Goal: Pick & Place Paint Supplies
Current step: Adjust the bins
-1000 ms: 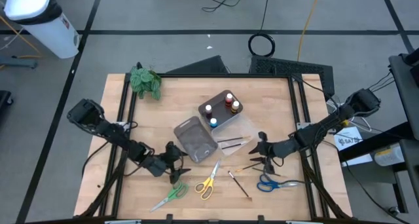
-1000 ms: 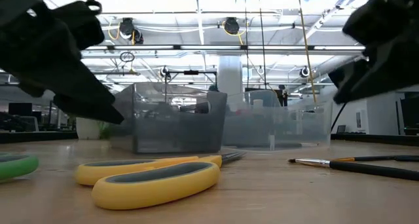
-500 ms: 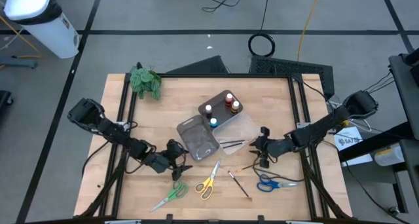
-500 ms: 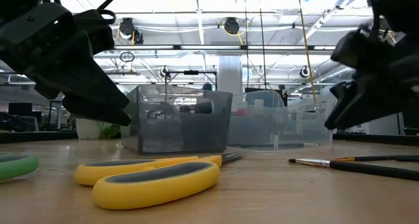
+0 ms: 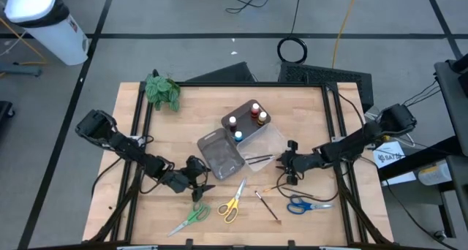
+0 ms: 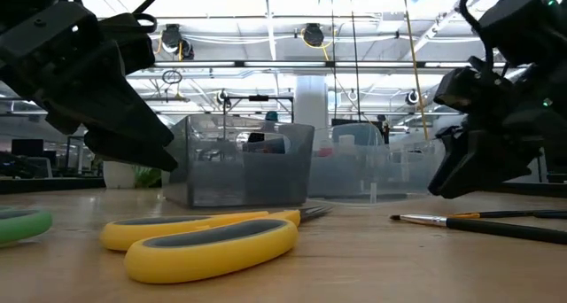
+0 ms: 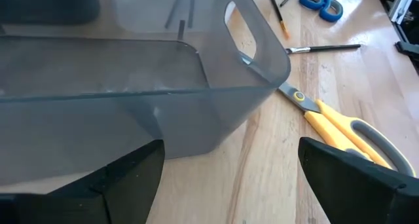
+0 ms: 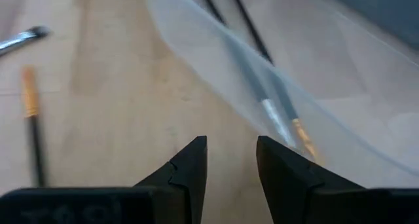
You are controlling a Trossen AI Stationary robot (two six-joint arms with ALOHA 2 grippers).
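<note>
Two grippers work low over the wooden table (image 5: 307, 111). The left gripper (image 5: 199, 178) sits just beside the near-left corner of the grey tray (image 5: 219, 156), its fingers spread wide and holding nothing; in its wrist view mostly bare wood shows between them, with the tray's corner just beyond. The right gripper (image 5: 282, 166) sits at the near-right edge of the clear tray (image 5: 269, 142), its fingers (image 8: 186, 168) a little apart with nothing between them, right at the clear rim. Two thin brushes (image 5: 257, 160) lie inside the clear tray close to that gripper. Four small paint bottles (image 5: 247, 120) stand in the far part of the trays, three with white caps and one with a blue cap. On the bare wood, the yellow scissors (image 5: 233, 203) lie near the tray's near side, the green scissors (image 5: 190, 218) further left near the table's near edge, and the blue scissors (image 5: 301, 205) to the right. One dark brush (image 5: 268, 206) lies between the yellow and blue scissors, and an orange-tipped brush (image 5: 273, 186) lies just near of the right gripper. A leafy plant (image 5: 161, 91) sits at the far-left corner.
</note>
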